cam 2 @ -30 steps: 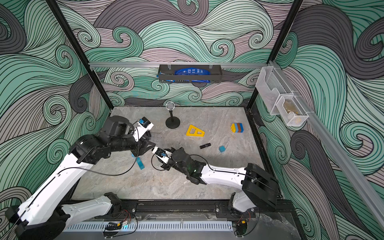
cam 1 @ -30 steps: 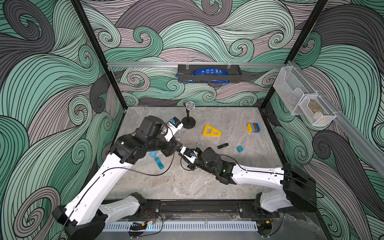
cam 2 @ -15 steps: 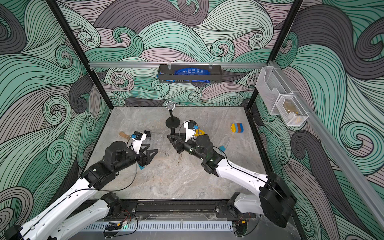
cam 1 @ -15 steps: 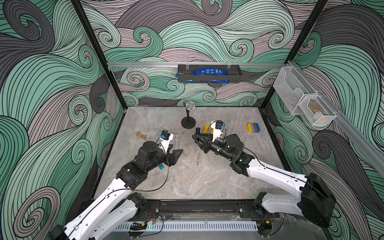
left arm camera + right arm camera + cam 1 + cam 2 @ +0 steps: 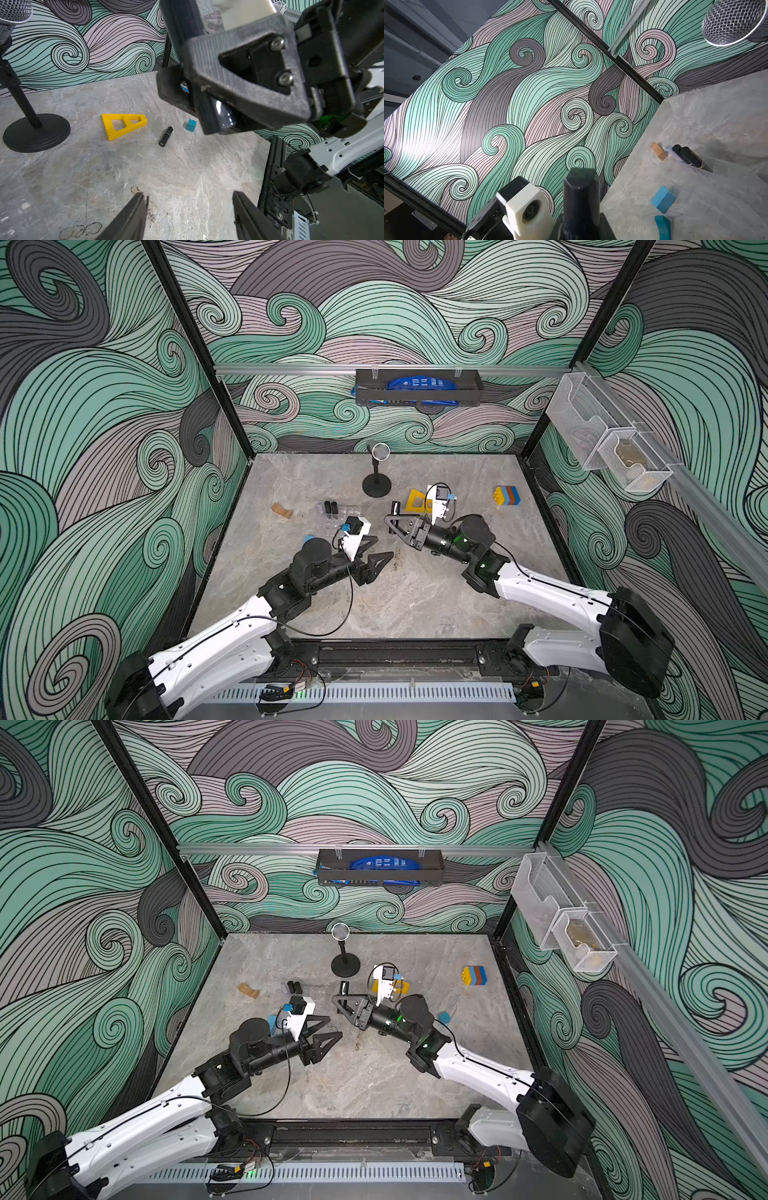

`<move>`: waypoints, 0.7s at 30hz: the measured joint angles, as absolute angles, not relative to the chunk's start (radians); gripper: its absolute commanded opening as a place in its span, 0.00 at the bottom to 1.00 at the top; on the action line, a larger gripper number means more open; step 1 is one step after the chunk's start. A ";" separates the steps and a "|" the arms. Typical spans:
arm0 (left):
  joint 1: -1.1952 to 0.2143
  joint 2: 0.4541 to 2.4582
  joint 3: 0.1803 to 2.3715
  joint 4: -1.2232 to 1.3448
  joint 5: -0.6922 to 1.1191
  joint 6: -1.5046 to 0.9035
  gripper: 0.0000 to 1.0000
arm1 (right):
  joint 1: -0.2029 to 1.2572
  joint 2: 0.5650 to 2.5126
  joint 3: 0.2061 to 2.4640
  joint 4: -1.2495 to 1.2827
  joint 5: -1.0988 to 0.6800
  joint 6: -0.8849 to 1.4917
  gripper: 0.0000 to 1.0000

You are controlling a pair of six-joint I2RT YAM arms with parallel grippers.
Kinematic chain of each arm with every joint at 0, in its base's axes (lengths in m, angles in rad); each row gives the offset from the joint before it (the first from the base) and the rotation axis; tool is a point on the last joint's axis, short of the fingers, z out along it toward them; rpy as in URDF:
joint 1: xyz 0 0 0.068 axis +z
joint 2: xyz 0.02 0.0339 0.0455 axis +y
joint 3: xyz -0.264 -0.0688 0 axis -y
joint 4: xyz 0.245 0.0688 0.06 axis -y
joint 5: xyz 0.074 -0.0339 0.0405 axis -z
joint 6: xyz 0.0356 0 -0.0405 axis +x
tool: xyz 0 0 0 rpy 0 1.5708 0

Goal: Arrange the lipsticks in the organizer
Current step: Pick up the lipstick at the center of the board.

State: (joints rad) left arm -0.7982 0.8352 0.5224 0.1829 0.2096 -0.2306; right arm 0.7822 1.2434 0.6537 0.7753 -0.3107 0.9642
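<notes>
While two lipsticks (image 5: 330,509) stand in the organizer (image 5: 345,517), right hand (image 5: 392,517) clamps another lipstick (image 5: 395,506), left hand (image 5: 380,549) gapes empty.

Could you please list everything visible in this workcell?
lipsticks: four, black; two upright in organizer, one lying beside yellow frame, one held
organizer: one, clear; beyond left gripper
yellow frame: one, yellow; mid-table
microphone: one, black stand; back centre
brick stack: one, multicoloured; back right
wooden block: one, tan; left of organizer
blue cube: one; near lying lipstick
blue pieces: two; near organizer
wall basket: one, black; back wall
clear bins: two; right wall
left gripper: open, empty
right gripper: shut on lipstick
</notes>
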 measured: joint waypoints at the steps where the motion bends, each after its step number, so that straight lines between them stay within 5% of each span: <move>1: -0.801 0.842 0.524 0.193 0.208 -0.228 0.65 | 0.785 1.243 0.652 0.778 -0.313 0.973 0.13; 11: -0.802 0.880 0.590 0.225 0.168 -0.209 0.66 | 0.814 1.249 0.648 0.797 -0.325 1.015 0.13; 21: -0.808 0.908 0.624 0.205 0.158 -0.184 0.54 | 0.817 1.253 0.648 0.794 -0.311 1.010 0.13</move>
